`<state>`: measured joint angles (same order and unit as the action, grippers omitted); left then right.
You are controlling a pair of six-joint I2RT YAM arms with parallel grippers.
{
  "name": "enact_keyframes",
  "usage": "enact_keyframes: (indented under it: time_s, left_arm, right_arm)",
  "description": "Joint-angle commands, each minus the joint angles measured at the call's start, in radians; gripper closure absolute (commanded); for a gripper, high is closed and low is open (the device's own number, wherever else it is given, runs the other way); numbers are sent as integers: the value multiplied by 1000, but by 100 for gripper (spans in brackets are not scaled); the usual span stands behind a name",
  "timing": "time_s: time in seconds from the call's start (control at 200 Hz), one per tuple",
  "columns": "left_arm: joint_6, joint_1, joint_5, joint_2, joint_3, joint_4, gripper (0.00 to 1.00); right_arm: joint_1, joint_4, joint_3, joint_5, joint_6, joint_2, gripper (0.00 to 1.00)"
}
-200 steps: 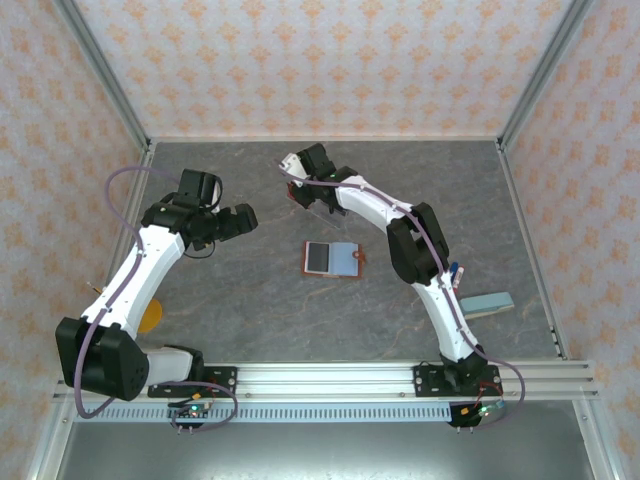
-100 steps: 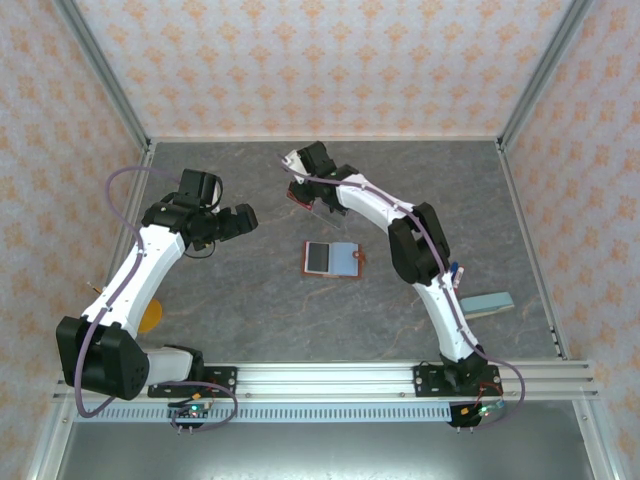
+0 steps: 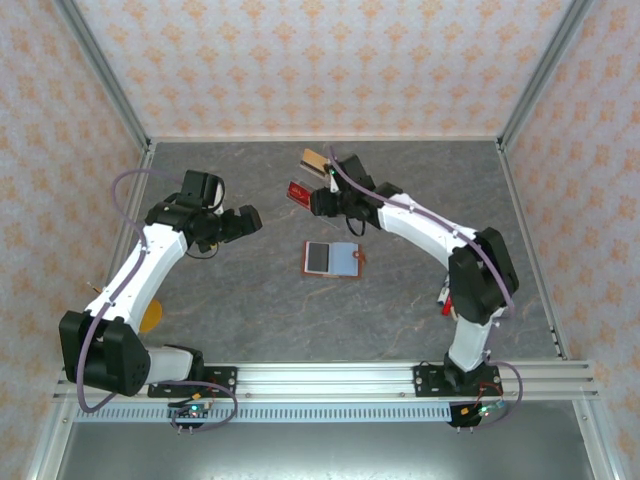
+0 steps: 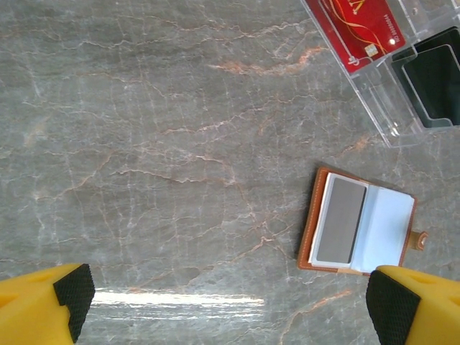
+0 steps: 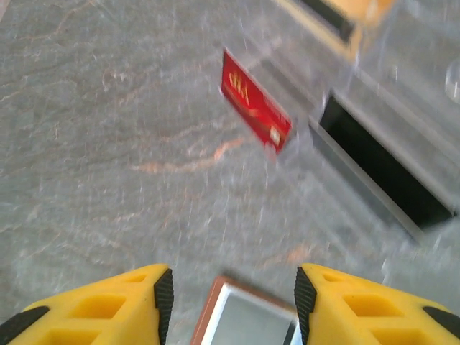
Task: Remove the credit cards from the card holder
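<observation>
The brown card holder [image 3: 333,259] lies open on the table, with a grey card in its left pocket and a pale blue panel on the right; it is also in the left wrist view [image 4: 357,223] and at the bottom of the right wrist view [image 5: 248,320]. A red card [image 3: 297,191] [image 4: 359,25] [image 5: 255,108], a black card [image 4: 431,75] and a tan-orange card [image 3: 313,160] [image 5: 345,11] lie in a clear tray [image 4: 381,126]. My right gripper [image 3: 322,203] [image 5: 230,291] hangs open between tray and holder, holding nothing. My left gripper [image 3: 243,222] [image 4: 231,298] is open and empty, left of the holder.
An orange disc [image 3: 150,318] lies near the left arm's base. A small red and blue object [image 3: 445,291] peeks out beside the right arm's lower link. Metal-framed walls [image 3: 110,90] enclose the grey marble table [image 3: 250,300].
My right arm has swung its elbow to the right and drawn its gripper back from the tray toward the card holder, uncovering the red and tan-orange cards. The left arm has barely moved.
</observation>
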<state>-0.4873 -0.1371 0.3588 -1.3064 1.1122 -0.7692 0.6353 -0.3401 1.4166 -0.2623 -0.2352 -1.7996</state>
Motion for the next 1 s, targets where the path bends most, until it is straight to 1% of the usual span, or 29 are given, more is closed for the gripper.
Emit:
enact_keyframes:
  time_s: [0.0, 0.08, 0.13, 0.185, 0.28, 0.51, 0.681, 0.711, 0.811, 0.991]
  left_arm:
    - [-14, -1, 52, -9, -20, 55, 0]
    - [-18, -7, 69, -11, -30, 75, 0]
    - [-20, -10, 72, -15, -33, 79, 0]
    - [-19, -14, 76, -21, -35, 81, 1]
    - [-21, -22, 91, -33, -43, 95, 3]
    - [-39, -57, 125, -78, -57, 134, 5]
    - [-42, -101, 125, -121, -54, 157, 7]
    - [-74, -111, 124, -130, -52, 160, 8]
    - [-93, -144, 126, -170, -48, 176, 13]
    - [-134, -203, 148, -241, -37, 226, 18]
  right_arm:
    - [30, -12, -68, -45, -168, 10, 48]
    - [30, -12, -105, -82, -225, -19, 48]
    - [30, 2, -125, -128, -259, -41, 48]
    - [33, 23, -143, -172, -291, -67, 49]
    - [33, 33, -155, -201, -328, -102, 53]
    - [34, 9, -166, -168, -342, -123, 54]
    - [33, -44, -165, -108, -329, -128, 53]
    - [33, -45, -166, -101, -328, -129, 53]
    - [33, -38, -165, -111, -325, -139, 53]
    - [29, -12, -165, -149, -329, -156, 53]
